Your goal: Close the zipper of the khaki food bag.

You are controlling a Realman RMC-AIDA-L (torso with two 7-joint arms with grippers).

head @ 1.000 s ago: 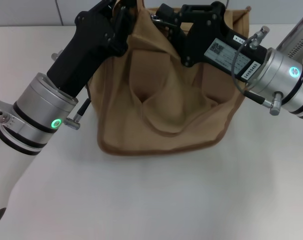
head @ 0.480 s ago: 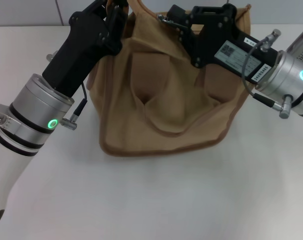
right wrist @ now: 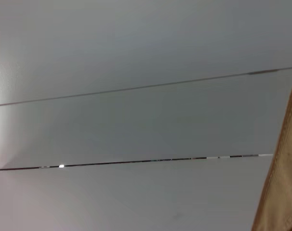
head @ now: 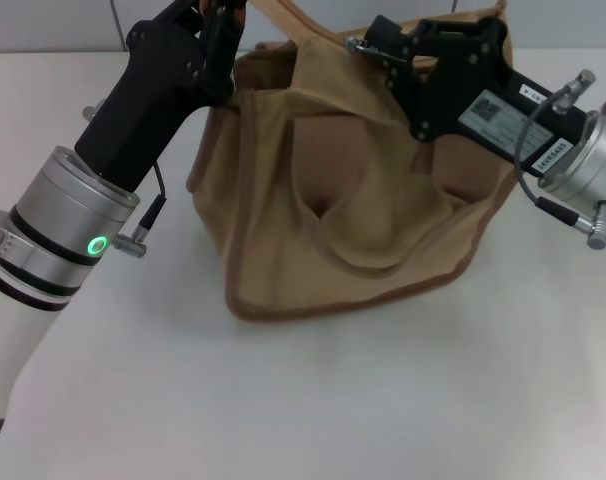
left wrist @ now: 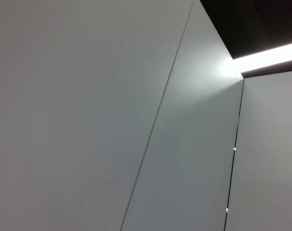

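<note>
The khaki food bag (head: 353, 210) stands slumped on the white table (head: 313, 400) in the head view, with a brown-piped bottom edge and a sagging front. My left gripper (head: 221, 10) is at the bag's top left corner, shut on a bit of tan fabric at the frame's top edge. The bag's tan zipper band (head: 283, 22) runs from there. My right gripper (head: 361, 46) reaches in from the right over the bag's top, its fingers pinched on a small silver piece, the zipper pull tab (head: 354, 44). The zipper track shows between the grippers. A khaki edge (right wrist: 281, 187) shows in the right wrist view.
The table's far edge meets a grey panelled wall (head: 43, 25) just behind the bag. White table surface lies in front of the bag and to both sides. The left wrist view shows only wall panels (left wrist: 88, 120) and a light strip.
My right gripper has moved to the right along the bag's top, and the bag has shifted right with it. My left gripper has moved slightly left and back, still at the corner.
</note>
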